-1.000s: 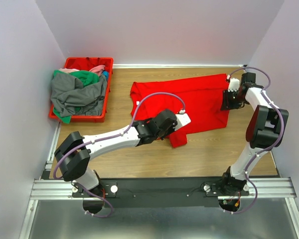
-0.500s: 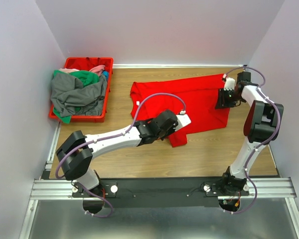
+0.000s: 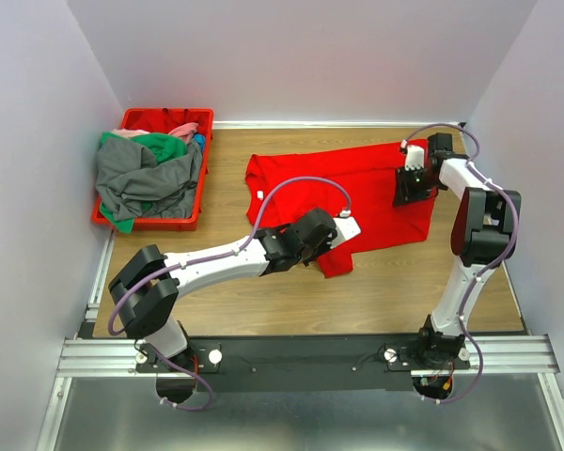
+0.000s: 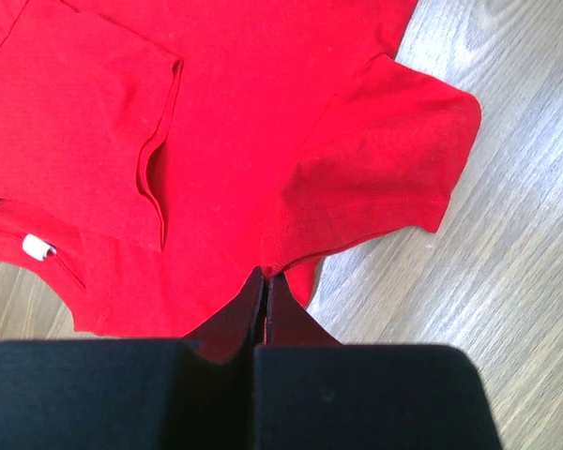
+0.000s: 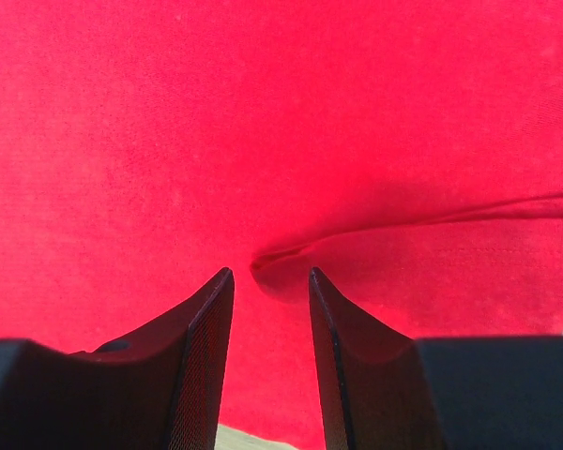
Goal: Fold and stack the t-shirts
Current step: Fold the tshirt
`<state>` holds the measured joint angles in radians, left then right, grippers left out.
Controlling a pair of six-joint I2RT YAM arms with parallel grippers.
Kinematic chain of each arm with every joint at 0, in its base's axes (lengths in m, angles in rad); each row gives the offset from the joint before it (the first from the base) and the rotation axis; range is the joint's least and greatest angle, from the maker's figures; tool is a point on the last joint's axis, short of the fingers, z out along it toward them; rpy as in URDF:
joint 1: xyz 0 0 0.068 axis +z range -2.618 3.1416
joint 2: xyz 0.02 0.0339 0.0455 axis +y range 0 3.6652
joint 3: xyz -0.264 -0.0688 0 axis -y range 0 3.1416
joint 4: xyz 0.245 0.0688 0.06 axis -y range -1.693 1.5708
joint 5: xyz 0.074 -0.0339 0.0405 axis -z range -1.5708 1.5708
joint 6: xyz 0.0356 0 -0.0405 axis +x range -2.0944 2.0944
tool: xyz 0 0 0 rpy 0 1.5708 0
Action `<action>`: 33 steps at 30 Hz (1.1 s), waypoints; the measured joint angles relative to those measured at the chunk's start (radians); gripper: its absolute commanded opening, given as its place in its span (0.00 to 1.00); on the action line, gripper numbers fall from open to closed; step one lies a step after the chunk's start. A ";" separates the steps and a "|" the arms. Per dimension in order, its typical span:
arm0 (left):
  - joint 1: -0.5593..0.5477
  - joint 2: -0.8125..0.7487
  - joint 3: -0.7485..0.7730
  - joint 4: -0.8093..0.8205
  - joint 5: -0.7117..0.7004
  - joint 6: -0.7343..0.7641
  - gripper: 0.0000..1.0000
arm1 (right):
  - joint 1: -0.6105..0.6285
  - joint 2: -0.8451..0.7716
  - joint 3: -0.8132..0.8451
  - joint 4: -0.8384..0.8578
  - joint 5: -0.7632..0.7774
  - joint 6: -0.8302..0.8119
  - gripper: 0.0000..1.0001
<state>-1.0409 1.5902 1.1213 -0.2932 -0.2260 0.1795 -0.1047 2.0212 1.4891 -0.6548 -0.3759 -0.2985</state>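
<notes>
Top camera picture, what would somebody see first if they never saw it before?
The big bright red t-shirt spread out in the middle of the wooden table jumps out first. The left claw is pinched shut on its near edge, and the right claw is open over its right end. At the far left, a red crate holds a heap of grey, green and pink t-shirts.

Two white arms [image 3: 211,258] with black joints, looping lilac cables [image 3: 301,180], black fingers [image 5: 202,375] seemingly mesh-textured inside
</notes>
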 measured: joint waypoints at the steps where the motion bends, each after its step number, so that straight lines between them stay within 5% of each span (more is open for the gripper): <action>1: 0.000 0.000 0.000 0.000 0.000 0.000 0.00 | 0.005 0.000 0.000 0.000 0.005 -0.001 0.45; 10: 0.000 0.000 0.000 0.000 0.000 0.000 0.00 | 0.034 0.032 0.000 0.002 0.057 -0.006 0.41; 13: 0.000 0.000 0.000 0.000 0.000 0.000 0.00 | 0.037 0.032 0.003 0.003 0.075 -0.007 0.22; 19: 0.000 0.000 0.000 0.000 0.000 0.000 0.00 | 0.040 0.031 0.000 0.007 0.106 -0.016 0.06; 28: 0.000 0.000 0.000 0.000 0.000 0.000 0.00 | 0.005 -0.093 -0.102 0.029 0.125 -0.015 0.00; 33: 0.000 0.000 0.000 0.000 0.005 -0.001 0.00 | -0.122 -0.211 -0.186 0.047 0.097 -0.015 0.00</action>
<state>-1.0409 1.5902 1.1213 -0.2928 -0.2207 0.1783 -0.2268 1.8099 1.3029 -0.6075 -0.2787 -0.3134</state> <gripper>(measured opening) 0.009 0.008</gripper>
